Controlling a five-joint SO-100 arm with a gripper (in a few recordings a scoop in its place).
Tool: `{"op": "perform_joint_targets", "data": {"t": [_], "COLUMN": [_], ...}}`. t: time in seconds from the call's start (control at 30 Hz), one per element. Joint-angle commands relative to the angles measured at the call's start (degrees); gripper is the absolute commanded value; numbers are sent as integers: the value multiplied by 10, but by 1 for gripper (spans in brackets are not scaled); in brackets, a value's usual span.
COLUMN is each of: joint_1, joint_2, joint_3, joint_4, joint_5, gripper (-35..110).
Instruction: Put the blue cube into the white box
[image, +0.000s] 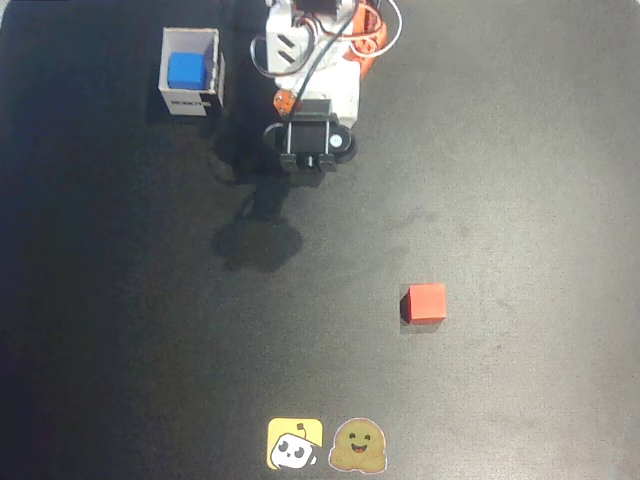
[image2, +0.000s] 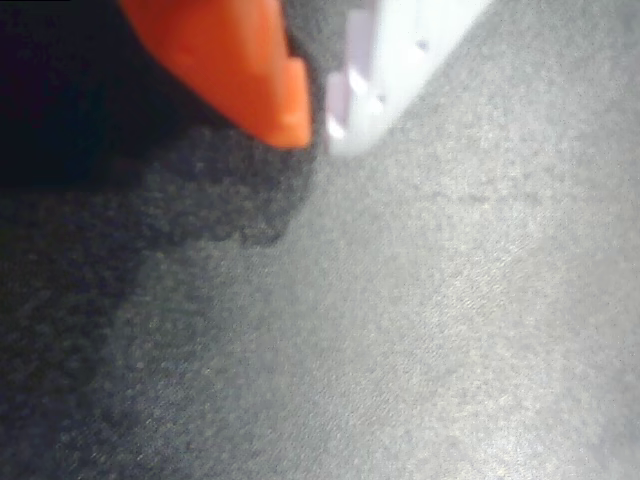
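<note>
While arm sits folded at top: task looks done
blue cube (image: 187, 70): inside white box (image: 213, 62), top left, overhead view
gripper (image2: 318, 125): fingers nearly together, empty
next: none needed, stay parked
label: dark print on box side, unreadable
red cube (image: 427, 302): alone on bench (image: 520, 180)

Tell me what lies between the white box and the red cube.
In the overhead view, only bare dark table, the arm's shadow and part of the gripper lie between the white box and the red cube.
</note>
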Motion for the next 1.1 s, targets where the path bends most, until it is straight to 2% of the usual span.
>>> {"op": "perform_joint_targets", "data": {"t": [0.0,1.07], "joint_1": [3,-18], "joint_2": [2,2], "joint_3": [-2,-2], "joint_4": [2,2], "joint_5": [-2,-3], "gripper": [0,0]}}
